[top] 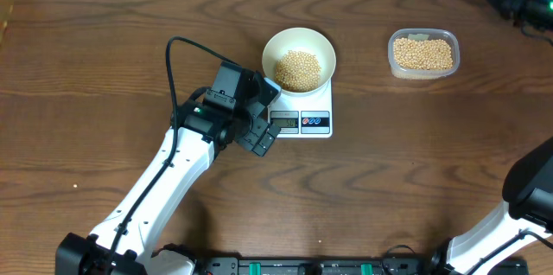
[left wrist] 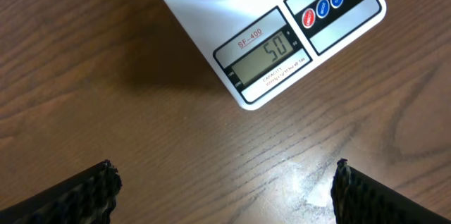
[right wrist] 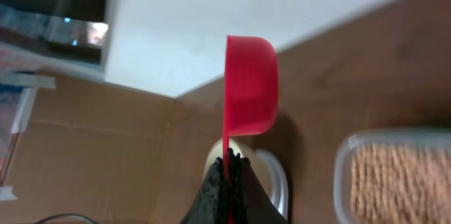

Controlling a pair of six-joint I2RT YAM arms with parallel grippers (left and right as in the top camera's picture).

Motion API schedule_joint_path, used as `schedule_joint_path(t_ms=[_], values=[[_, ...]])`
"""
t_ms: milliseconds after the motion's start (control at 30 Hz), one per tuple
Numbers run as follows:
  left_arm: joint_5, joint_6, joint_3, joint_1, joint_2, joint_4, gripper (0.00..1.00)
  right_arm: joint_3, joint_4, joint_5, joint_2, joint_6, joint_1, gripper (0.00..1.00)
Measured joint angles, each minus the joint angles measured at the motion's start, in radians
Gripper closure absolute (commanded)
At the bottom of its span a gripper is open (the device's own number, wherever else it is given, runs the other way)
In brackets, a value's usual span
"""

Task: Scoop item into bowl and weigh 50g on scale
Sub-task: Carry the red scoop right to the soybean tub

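One bowl [top: 273,44] of soybeans [top: 298,69] on one scale [left wrist: 268,51] reading 50. Left gripper [left wrist: 225,185] wide; right gripper [right wrist: 227,166] clamps one red scoop [right wrist: 250,86], cut off overhead.

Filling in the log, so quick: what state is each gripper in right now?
Left gripper: open, holding nothing.
Right gripper: closed on the handle of the red scoop.
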Motion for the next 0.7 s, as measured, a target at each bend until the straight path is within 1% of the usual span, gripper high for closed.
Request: schedule_joint_path(t_ms=[133, 267, 367, 500, 700], values=[[-0.001, 0.0, 0.0, 0.0, 0.0, 0.0, 0.02, 0.0, -0.182, 0.061, 0.0, -0.062, 0.011, 0.99], [0.0, 0.0, 0.0, 0.0, 0.0, 0.001, 0.02, 0.0, -0.275, 0.155, -0.001, -0.106, 0.048, 0.99], [0.0, 0.0, 0.0, 0.0, 0.0, 0.0, 0.02, 0.0, -0.311, 0.24, -0.001, -0.119, 0.087, 0.99], [0.0, 0.0, 0.0, 0.0, 0.0, 0.0, 0.02, 0.0, -0.315, 0.369, -0.001, -0.127, 0.145, 0.99], [0.0, 0.0, 0.0, 0.0, 0.0, 0.0, 0.02, 0.0, -0.326, 0.599, -0.001, -0.13, 0.266, 0.99]])
